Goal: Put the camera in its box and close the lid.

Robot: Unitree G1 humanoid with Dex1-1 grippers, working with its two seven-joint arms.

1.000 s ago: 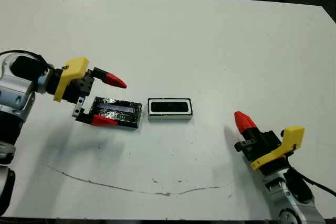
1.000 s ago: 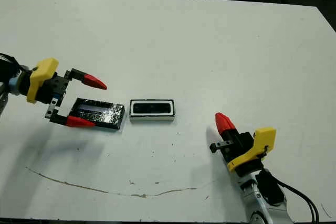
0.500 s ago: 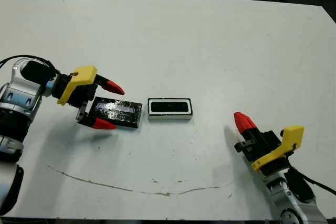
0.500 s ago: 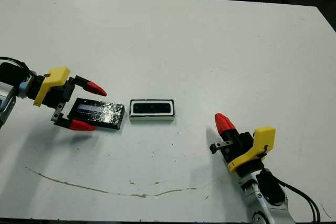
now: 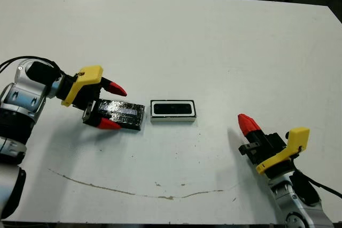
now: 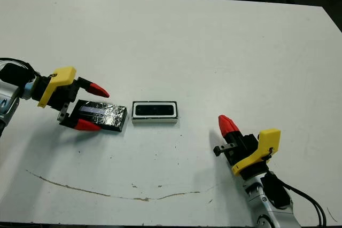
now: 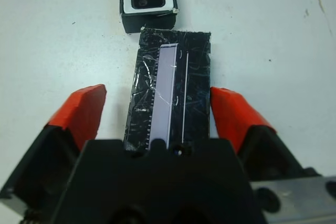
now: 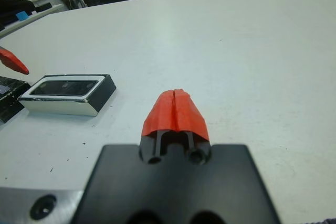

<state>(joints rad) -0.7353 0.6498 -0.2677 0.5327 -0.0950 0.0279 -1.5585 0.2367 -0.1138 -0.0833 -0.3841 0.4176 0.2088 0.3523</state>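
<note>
Toward the left edge of the white counter (image 5: 176,36), the left gripper (image 5: 109,106) has its jaws spread wide to either side of the lid (image 7: 170,95), one red fingertip right against the lid's near long side, the other clear. Just right of the lid, almost end to end with it, the box (image 5: 173,111) lies flat with the camera (image 5: 173,109) lying inside it. Near the counter's front right corner, well apart from both, the right gripper (image 8: 175,111) has its jaws pressed together on nothing.

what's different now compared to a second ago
The left tool has lowered and now straddles the lid, fingers open on either side, not yet closed on it. The lid, the box with the camera inside, and the shut right tool are unchanged.
</note>
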